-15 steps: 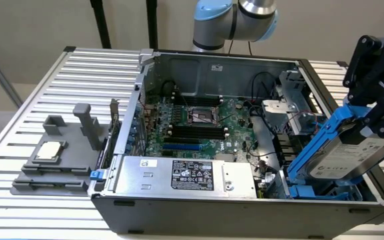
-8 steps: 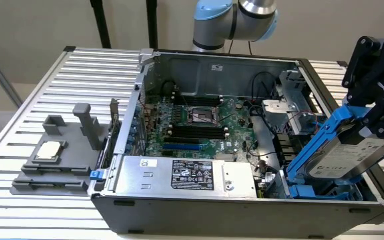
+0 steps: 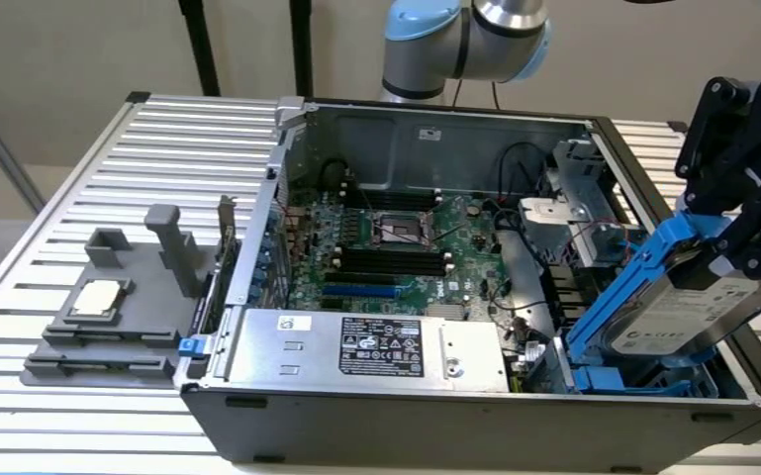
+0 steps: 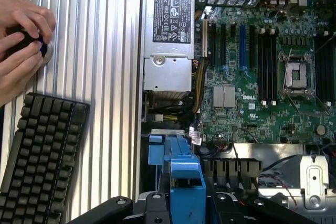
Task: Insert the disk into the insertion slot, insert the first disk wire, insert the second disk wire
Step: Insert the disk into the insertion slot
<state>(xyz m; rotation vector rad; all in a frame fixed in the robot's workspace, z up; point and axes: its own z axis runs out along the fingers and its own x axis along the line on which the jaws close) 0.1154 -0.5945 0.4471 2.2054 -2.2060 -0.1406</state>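
The exterior view looks down at a slant from high up and a little way off onto an open computer case (image 3: 486, 421) lying on a slatted metal table (image 3: 103, 168). It takes in the whole case, with the robot arm (image 3: 466, 40) at its far side. The wrist view looks straight down from close above the case's interior. Both views share the green motherboard (image 3: 394, 247) (image 4: 252, 77), the grey power-supply box (image 3: 367, 346) (image 4: 168, 30), the table's slats (image 4: 110, 77) and the blue-framed disk (image 3: 697, 307) (image 4: 184, 182).
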